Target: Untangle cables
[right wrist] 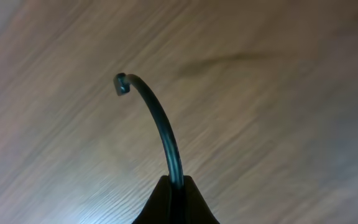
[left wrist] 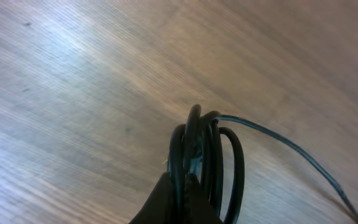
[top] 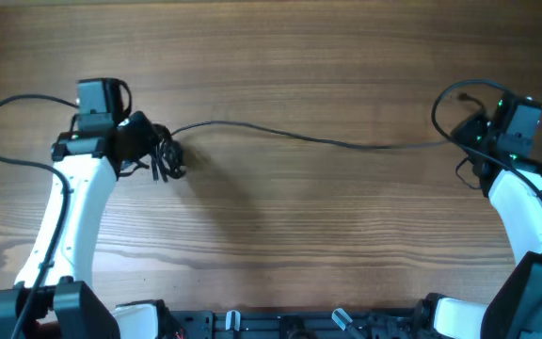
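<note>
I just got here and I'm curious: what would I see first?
A long black cable stretches right across the table. The left gripper is shut on a bunched coil at one end. The right gripper pinches the other end, with the plug poking out beyond it.

We look straight down from overhead on the whole wooden table (top: 280,245). Our left wrist view sits close, angled down past the coiled cables (left wrist: 207,155) at the left, our right wrist view equally close on one plug end (right wrist: 122,83) at the right; overhead shares both spots.
</note>
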